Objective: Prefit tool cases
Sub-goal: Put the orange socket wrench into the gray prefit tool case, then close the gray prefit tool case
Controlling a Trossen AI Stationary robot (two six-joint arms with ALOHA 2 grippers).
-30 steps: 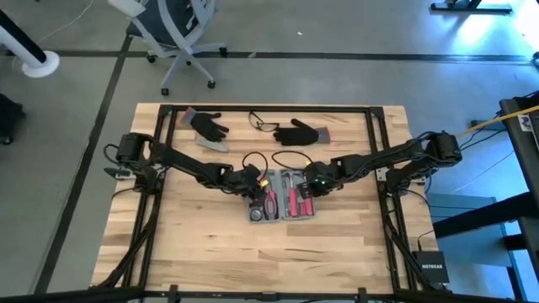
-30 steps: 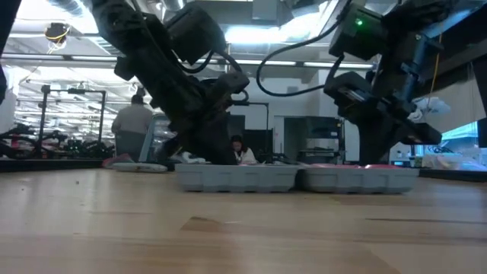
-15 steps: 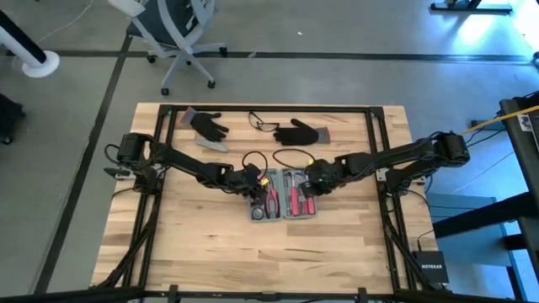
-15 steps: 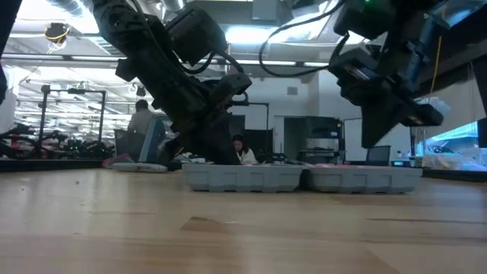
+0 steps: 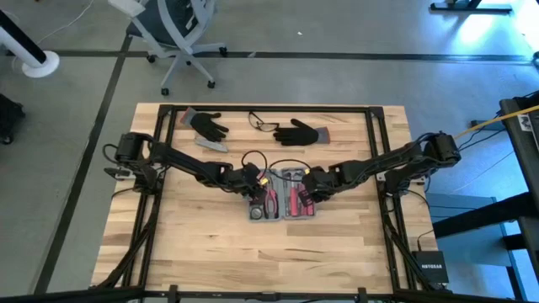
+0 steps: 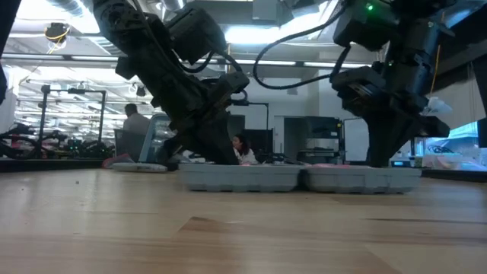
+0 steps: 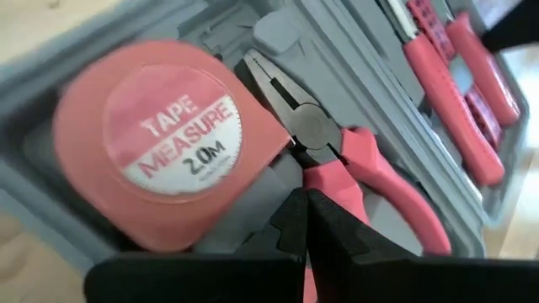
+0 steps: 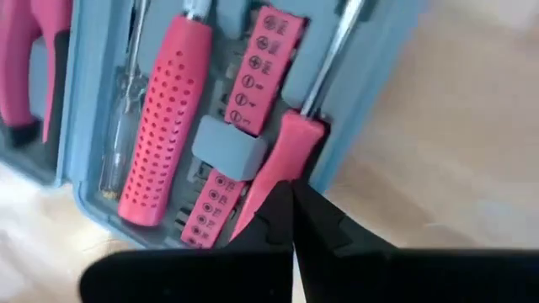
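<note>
The open tool case (image 5: 282, 202) lay flat mid-table. The left gripper (image 7: 305, 220), fingers pressed together, pointed at the pliers (image 7: 337, 160) beside a tape measure (image 7: 160, 143). The right gripper (image 8: 290, 210), likewise closed, seemingly touched a screwdriver handle (image 8: 274, 168).

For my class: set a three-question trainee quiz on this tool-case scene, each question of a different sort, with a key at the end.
1. True or false: the tool case lies open on the table.
2. Which tool sits beside the tape measure in the case? A) a hammer B) pliers C) a saw
3. Fill in: both the left gripper and the right gripper have their fingers ____ over the case.

Key: 1 true; 2 B; 3 shut.
</note>
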